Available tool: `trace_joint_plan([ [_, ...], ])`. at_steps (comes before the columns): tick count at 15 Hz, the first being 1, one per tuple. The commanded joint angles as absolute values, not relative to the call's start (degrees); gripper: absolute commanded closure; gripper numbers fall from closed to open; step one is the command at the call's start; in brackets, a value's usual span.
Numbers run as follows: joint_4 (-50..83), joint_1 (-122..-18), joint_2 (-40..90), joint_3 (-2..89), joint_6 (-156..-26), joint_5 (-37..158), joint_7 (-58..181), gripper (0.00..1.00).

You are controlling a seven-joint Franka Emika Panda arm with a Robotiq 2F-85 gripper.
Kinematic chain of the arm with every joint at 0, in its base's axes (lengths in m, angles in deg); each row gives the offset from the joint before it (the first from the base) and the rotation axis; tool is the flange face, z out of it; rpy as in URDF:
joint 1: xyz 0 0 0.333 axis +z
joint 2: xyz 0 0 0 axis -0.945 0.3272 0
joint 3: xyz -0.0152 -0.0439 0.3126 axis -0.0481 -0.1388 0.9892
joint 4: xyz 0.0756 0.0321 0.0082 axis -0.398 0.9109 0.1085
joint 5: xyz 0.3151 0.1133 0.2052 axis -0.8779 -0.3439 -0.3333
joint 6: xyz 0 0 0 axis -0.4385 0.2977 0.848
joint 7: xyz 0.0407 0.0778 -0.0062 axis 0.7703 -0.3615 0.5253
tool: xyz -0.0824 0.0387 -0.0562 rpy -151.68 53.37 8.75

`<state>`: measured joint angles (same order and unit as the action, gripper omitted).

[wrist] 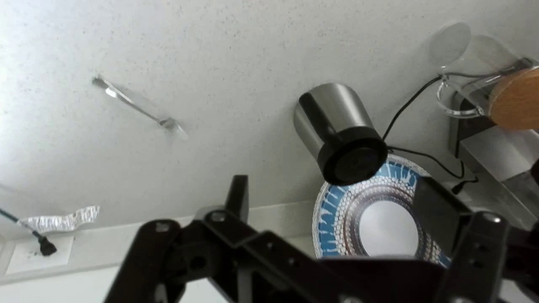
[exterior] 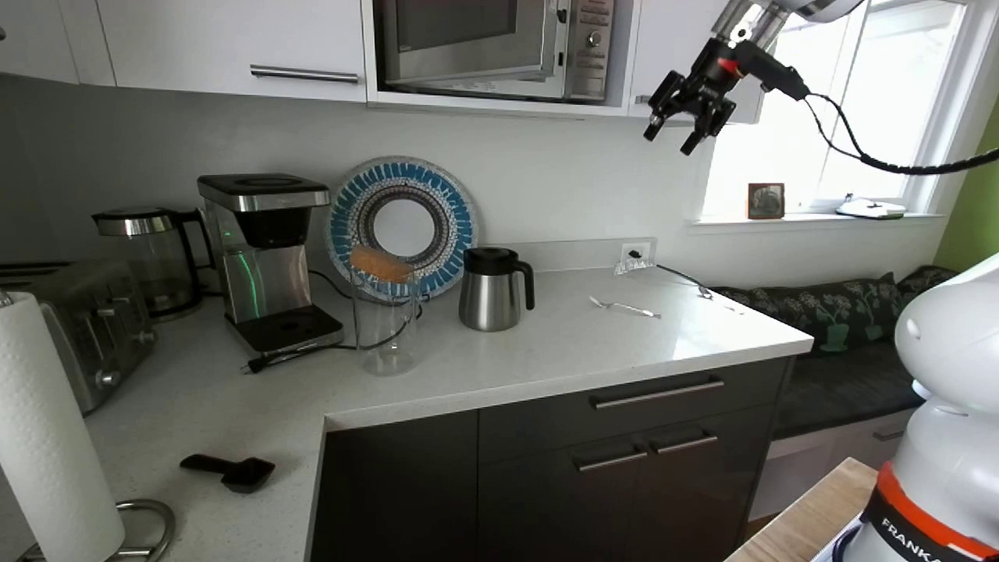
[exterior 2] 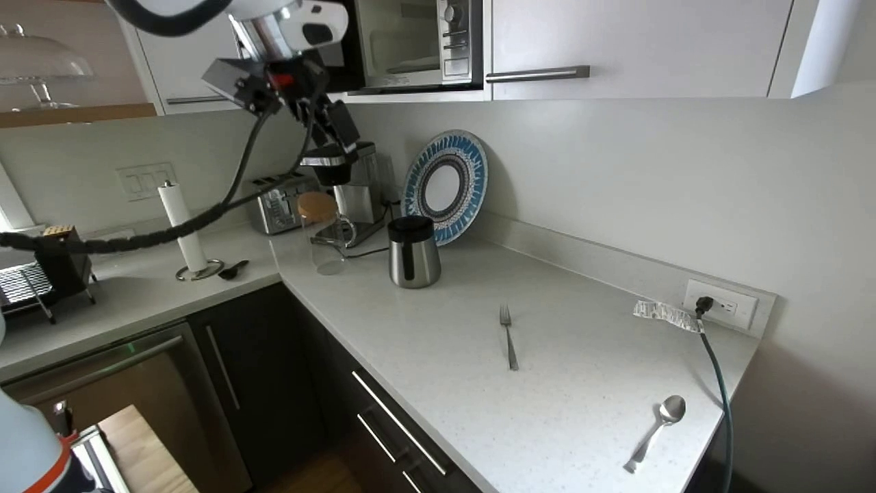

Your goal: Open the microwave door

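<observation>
Overhead, your gripper (exterior: 671,139) hung well above the counter (exterior 2: 438,342), its fingers (wrist: 238,194) spread apart and slanting down; in the wrist view you saw the steel carafe (wrist: 337,122) and the round patterned plate (wrist: 387,227) beyond them; the microwave door (exterior: 466,33) stood up in its niche (exterior: 499,104) beside white cabinet doors (exterior: 234,39), to the gripper's left in an exterior view and apart from it, with the control panel (exterior: 591,66) on its right there; that door was already swung out, for you could make out latch slots (exterior: 562,16) next to its edge, and in an exterior view the cavity (exterior 2: 402,38) lay in sight; how wide it stood, you could not tell.

Lower down, the carafe stood upright on the counter near the plate, which leaned against the wall (exterior: 577,179); a fork (exterior 2: 508,337) lay apart from both, and a spoon (exterior 2: 653,433) lay farther off, near the cord (exterior 2: 719,376) plugged into the wall outlet (exterior 2: 736,308); a shiny strip (exterior 2: 664,313) met that cord; on the carafe's other side you had a clear jug (exterior: 390,359) under a cork lid (exterior: 380,264), then the coffee maker (exterior: 273,277), with the glass kettle (exterior: 148,265) and the toaster (exterior: 97,336) beyond; a black scoop (exterior: 242,474) lay near the paper towel roll (exterior: 51,429).
</observation>
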<state>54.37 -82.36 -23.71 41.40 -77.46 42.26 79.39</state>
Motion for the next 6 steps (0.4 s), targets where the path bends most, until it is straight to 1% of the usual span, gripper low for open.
trace_joint_plan([
  [1, 56.71, -79.41, -23.82, 39.36, -79.28, 43.47, 77.31, 0.00],
  [3, 60.05, -78.77, -23.88, 39.50, -81.65, 43.28, 76.10, 0.00],
  [6, 60.59, -78.62, -24.41, 39.52, -81.83, 43.24, 75.57, 0.00],
])
